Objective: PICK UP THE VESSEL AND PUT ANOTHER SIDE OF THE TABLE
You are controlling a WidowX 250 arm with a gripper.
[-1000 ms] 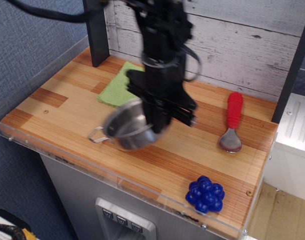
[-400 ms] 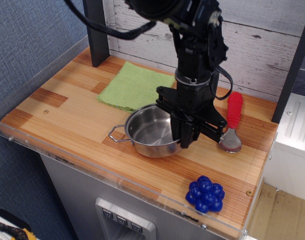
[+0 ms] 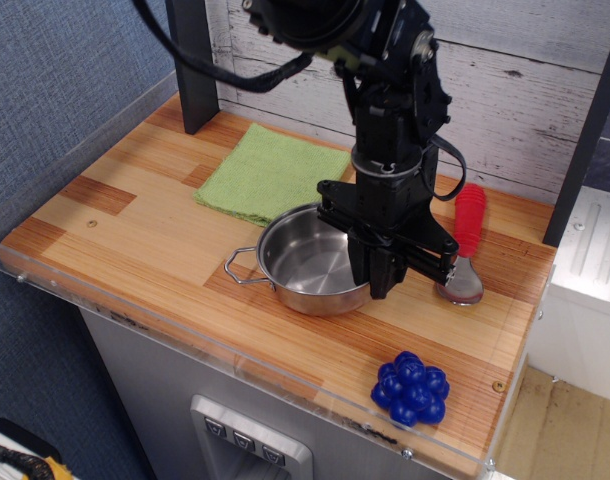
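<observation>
The vessel [image 3: 305, 262], a small shiny steel pot with a wire loop handle showing on its left, sits level on the wooden table [image 3: 135, 230] near the middle. My gripper [image 3: 379, 284] points straight down at the pot's right rim. Its black fingers are closed together on that rim. The pot's right side is partly hidden behind the gripper.
A green cloth [image 3: 268, 172] lies just behind the pot. A red-handled spoon [image 3: 467, 235] lies right of the gripper. A blue grape cluster [image 3: 410, 388] sits at the front right. A black post [image 3: 192, 60] stands at the back left. A clear acrylic rim [image 3: 85, 290] edges the table.
The pot was held tilted over the left-middle of the table. It has moved right with the gripper and now sits level near the centre, a little further right than 0.4 s ago.
</observation>
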